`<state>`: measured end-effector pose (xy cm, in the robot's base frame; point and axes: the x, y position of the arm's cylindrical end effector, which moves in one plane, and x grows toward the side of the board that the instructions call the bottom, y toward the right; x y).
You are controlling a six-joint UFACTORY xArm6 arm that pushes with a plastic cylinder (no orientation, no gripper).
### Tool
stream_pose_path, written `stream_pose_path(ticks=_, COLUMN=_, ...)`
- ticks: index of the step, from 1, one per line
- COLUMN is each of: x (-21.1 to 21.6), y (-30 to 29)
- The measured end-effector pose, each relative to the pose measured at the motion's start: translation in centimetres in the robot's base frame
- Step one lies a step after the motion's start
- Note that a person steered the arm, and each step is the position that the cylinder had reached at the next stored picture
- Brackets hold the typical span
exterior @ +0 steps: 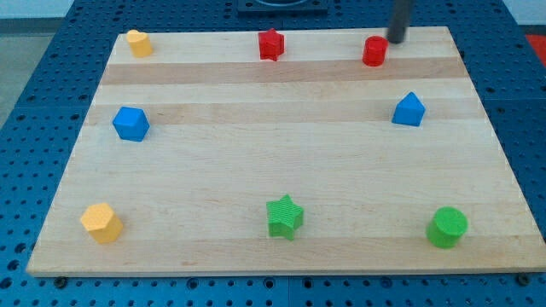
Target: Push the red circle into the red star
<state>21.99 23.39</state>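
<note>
In the camera view, the red circle [374, 51] is a short, ribbed plastic cylinder standing upright near the top edge of the wooden counter [281, 170], toward the view's right. The red star [270, 44] sits well apart to its left, along the same edge. My tip [396, 39] rests just beside the circle, on its upper right. There are no fingers here, and no readable writing shows.

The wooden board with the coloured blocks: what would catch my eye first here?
Probably the dark rod at the view's top right, my tip just right of the red circle block. The red star block sits further left along that top edge. Bright green blocks, a star and a cylinder, stand out along the bottom.
</note>
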Motion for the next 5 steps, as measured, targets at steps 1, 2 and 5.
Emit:
stream_pose_path(ticks=1, x=2.2, y=4.5)
stream_pose_path(ticks=2, x=3.6, y=-0.7)
stream_pose_path(ticks=5, x=4.7, y=-11.4)
